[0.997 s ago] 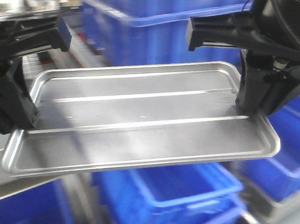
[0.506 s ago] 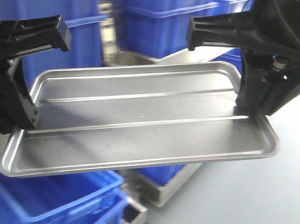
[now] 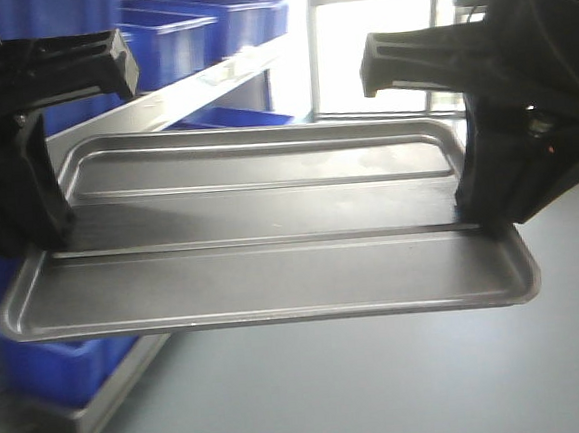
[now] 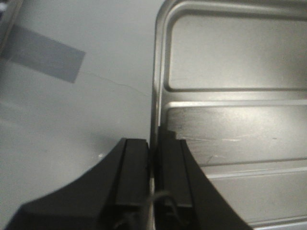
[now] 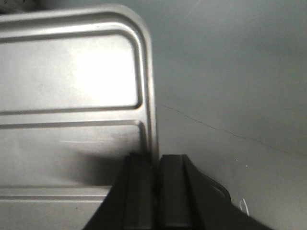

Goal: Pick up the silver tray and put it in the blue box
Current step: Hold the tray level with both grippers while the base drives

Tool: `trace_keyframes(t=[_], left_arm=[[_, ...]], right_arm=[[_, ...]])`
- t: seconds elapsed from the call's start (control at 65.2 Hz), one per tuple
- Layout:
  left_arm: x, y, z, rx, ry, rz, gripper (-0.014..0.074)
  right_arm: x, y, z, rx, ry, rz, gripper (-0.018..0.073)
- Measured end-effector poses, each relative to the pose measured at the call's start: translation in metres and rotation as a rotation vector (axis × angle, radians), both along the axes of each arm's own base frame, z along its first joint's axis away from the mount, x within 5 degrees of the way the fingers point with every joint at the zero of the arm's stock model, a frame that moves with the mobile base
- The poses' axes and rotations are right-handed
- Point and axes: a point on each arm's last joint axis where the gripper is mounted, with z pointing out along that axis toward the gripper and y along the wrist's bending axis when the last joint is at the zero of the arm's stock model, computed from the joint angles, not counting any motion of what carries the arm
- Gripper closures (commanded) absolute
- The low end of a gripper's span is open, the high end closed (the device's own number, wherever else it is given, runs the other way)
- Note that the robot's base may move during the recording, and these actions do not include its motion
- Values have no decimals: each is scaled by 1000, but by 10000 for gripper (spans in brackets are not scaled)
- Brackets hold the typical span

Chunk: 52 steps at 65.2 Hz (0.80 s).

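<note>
So, front-facing view first: the wide, shallow silver metal tray [image 3: 264,279] with rounded corners and raised ribs along its base is up in the air, roughly level, long side toward the camera. The black left end effector [image 3: 52,235] is clamped on the tray's left short rim and the black right end effector [image 3: 475,212] is clamped on the right short rim, so the tray hangs between the two arms. Below it is plain grey floor [image 3: 383,390]. Off to the left there's a pale metal rack [image 3: 189,89] with several blue plastic crates [image 3: 190,34] on it, plus another blue one low down by the floor. I can't tell which of them is the one the tray goes into, and the tray isn't in any of them. A bright window [image 3: 377,49] glares behind the tray's far edge.

Left wrist view: the left end effector [image 4: 152,158] has its two black fingers [image 4: 134,167] pressed together on the tray's thin flared rim, one outside and one inside. The silver tray [image 4: 235,139] fills the right half, and the grey floor [image 4: 72,124] with a darker grey taped patch [image 4: 43,60] fills the left.

Right wrist view: same deal mirrored. The right end effector [image 5: 157,177] pinches the rim near a rounded corner, the silver tray [image 5: 72,96] sits on the left, and bare grey floor [image 5: 230,72] with a thin crack line is on the right.
</note>
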Motion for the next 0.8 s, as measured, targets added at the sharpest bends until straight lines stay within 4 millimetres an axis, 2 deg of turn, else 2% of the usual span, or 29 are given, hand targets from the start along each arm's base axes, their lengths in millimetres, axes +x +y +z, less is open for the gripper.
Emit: trace_keyframes(t=[0.798], left_arm=[[0, 0, 0, -1, 1, 1, 610]], right_arm=[[0, 0, 0, -1, 2, -2, 509]])
